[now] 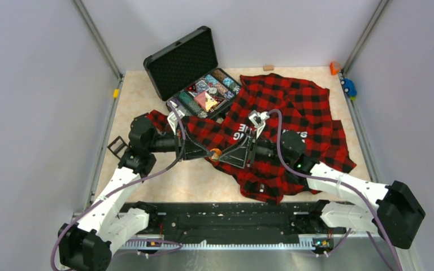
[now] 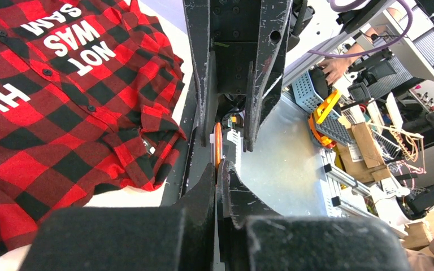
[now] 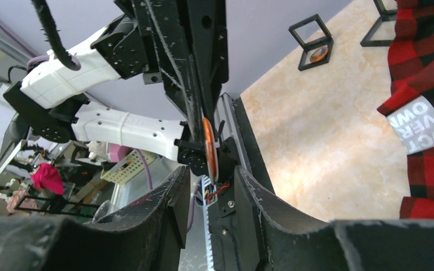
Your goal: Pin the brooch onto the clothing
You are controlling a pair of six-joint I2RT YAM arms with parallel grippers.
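The red-and-black checked shirt (image 1: 294,107) with white lettering lies spread on the table's right half. It also shows in the left wrist view (image 2: 45,113) and the right wrist view (image 3: 429,68). Both grippers meet above the shirt's near-left edge. My left gripper (image 1: 209,152) (image 2: 219,166) is shut on a thin round orange brooch (image 1: 216,153) (image 2: 218,144), held edge-on. My right gripper (image 1: 224,155) (image 3: 212,172) faces it, jaws open, one on each side of the brooch (image 3: 209,148), not touching it.
An open black case (image 1: 203,84) with several brooches stands at the back, left of the shirt. A small black display frame (image 1: 117,147) sits by the left arm; it and one more show in the right wrist view (image 3: 315,42). Small toys (image 1: 348,87) lie at the far right edge.
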